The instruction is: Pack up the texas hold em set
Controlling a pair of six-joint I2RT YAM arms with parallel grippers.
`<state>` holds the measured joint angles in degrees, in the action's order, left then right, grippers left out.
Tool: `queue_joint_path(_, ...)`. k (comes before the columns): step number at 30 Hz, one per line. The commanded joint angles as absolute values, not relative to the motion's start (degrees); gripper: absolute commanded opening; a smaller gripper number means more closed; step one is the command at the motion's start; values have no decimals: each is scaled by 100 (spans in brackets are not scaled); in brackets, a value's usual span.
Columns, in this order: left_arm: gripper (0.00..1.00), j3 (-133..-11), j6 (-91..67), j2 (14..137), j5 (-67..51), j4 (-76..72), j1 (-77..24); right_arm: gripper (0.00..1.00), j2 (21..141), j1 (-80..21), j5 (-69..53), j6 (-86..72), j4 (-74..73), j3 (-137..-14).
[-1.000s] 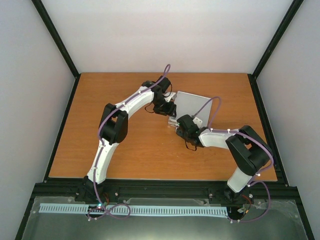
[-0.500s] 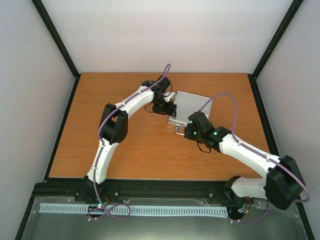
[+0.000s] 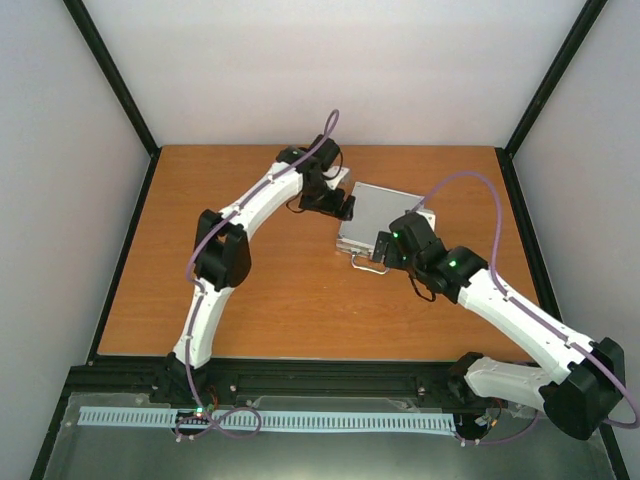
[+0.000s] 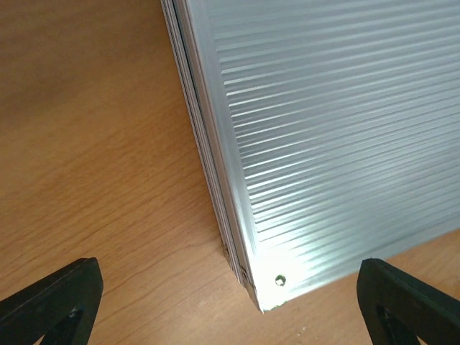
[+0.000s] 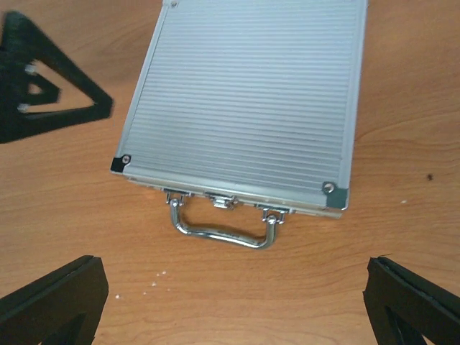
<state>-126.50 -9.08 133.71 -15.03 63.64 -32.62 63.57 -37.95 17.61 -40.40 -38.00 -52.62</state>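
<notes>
As we start at the near side, the right gripper (image 3: pixel 384 247) hangs above the wooden table (image 3: pixel 250 300), jaws spread fully wide and holding nothing. Its 2 black fingers (image 5: pixel 54 302) sit far apart in the wrist view, and the chrome handle (image 5: pixel 221 237) lies between and beyond them, untouched. Just past the handle we see the case (image 3: pixel 385 218), lid shut, lying flat right of the table's centre, ribbed silver top up, 1 small latch (image 5: pixel 221 202) above the handle. Further back, the left gripper (image 3: pixel 337 205) hovers by the case's left edge, also wide open and empty, 1 case corner showing between its fingers.
</notes>
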Motion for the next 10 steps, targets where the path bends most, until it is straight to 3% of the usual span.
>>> queue_joint_path(1, 100, -13104, -817, 12591, -1065, 6592, -3204, 100, 6346, -3780, 2406, -3923, -4361, -5596)
queue_joint_path(10, 100, -12944, -756, 11817, -691, 6637, -3126, 100, 6740, -3778, 2859, -3658, -4757, -6176)
